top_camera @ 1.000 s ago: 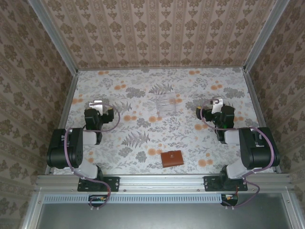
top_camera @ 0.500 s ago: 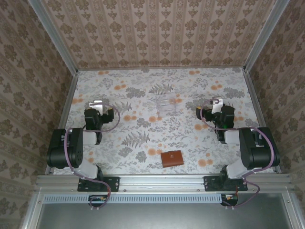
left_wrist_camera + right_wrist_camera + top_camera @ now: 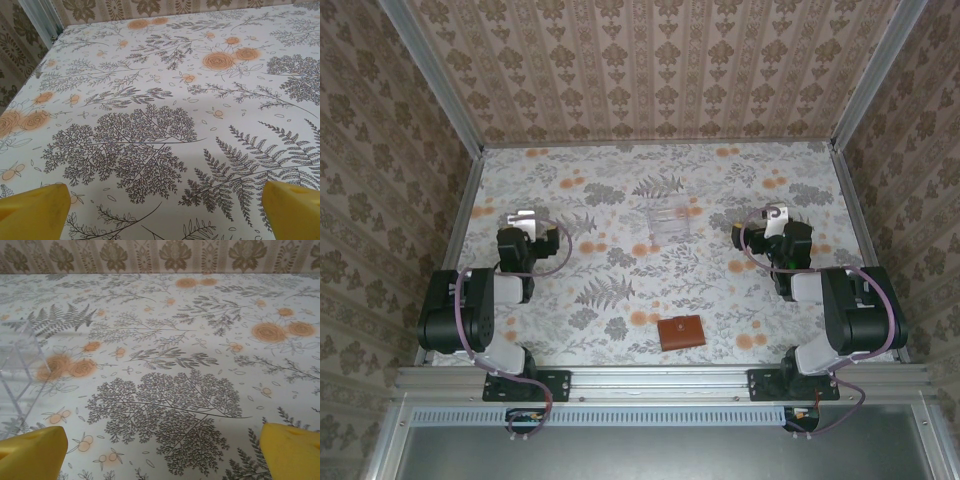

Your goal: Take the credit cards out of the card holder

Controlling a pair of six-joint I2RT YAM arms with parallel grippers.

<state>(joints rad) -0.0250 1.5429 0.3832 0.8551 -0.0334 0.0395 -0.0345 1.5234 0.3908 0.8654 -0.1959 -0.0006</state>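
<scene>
1. Top external: the card holder (image 3: 680,331) lies flat on the flowered worktop (image 3: 610,180), brown face up. It is near the front edge, between the two arm bases and a little toward the right one. A clear tray (image 3: 670,220) sits mid-worktop, well beyond it. The left hand (image 3: 523,218) hangs over the left part of the worktop and the right hand (image 3: 776,214) over the right part. Both are well apart from the card holder.
2. Left wrist: the left hand's yellow fingertips (image 3: 35,212) stand at the two lower corners, spread wide apart, with bare floral worktop between them and nothing gripped.
3. Right wrist: the right hand is spread wide too, its yellow fingertips (image 3: 292,452) at the lower corners with only worktop between. A corner of the clear tray shows at the left edge, ahead of the fingers and off to that side.
</scene>
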